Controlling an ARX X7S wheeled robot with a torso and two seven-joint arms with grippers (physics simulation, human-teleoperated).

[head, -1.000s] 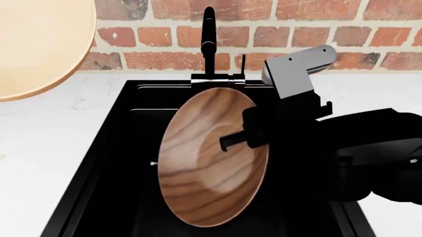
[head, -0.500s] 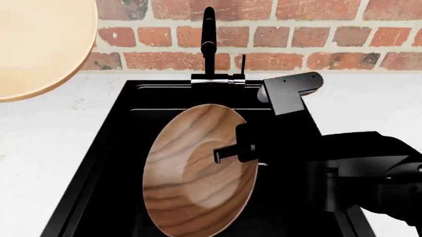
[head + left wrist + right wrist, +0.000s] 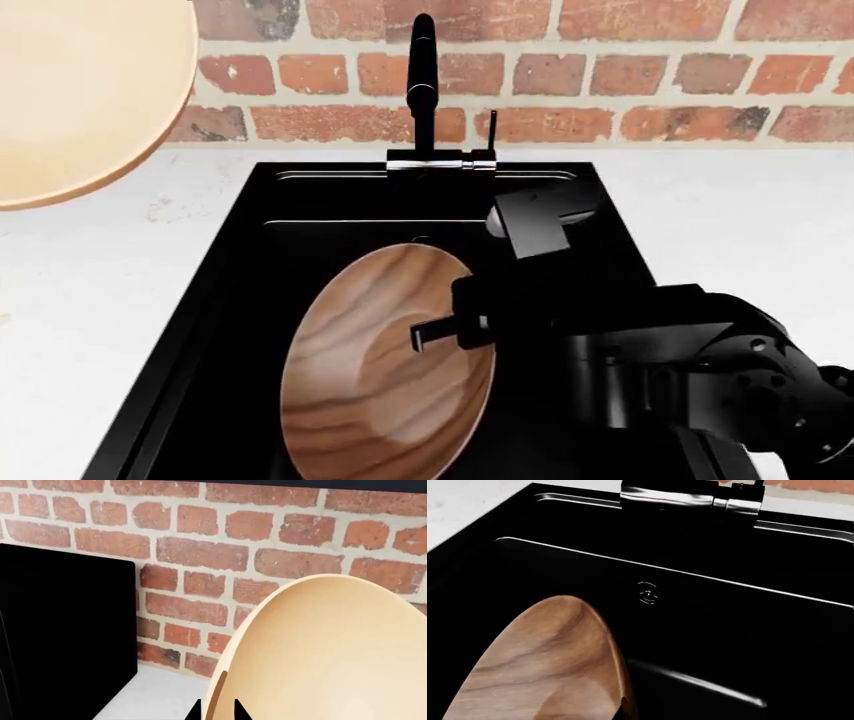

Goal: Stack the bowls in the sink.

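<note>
The right pincer [image 3: 447, 330] is gripping the rim of the dark brown, wood-grained round bowl [image 3: 380, 370], holding it tilted on edge inside the rectangular matte black sink [image 3: 240, 300], below the tall black faucet [image 3: 423, 90]. A small round steel overflow button [image 3: 647, 592] is showing on the basin's back wall. The left pincer [image 3: 217, 711] is clamping the rim of the smooth pale cream-beige round bowl [image 3: 74, 95], raised over the white tabletop [image 3: 120, 260] left of the sink, before the red brick wall [image 3: 641, 70].
</note>
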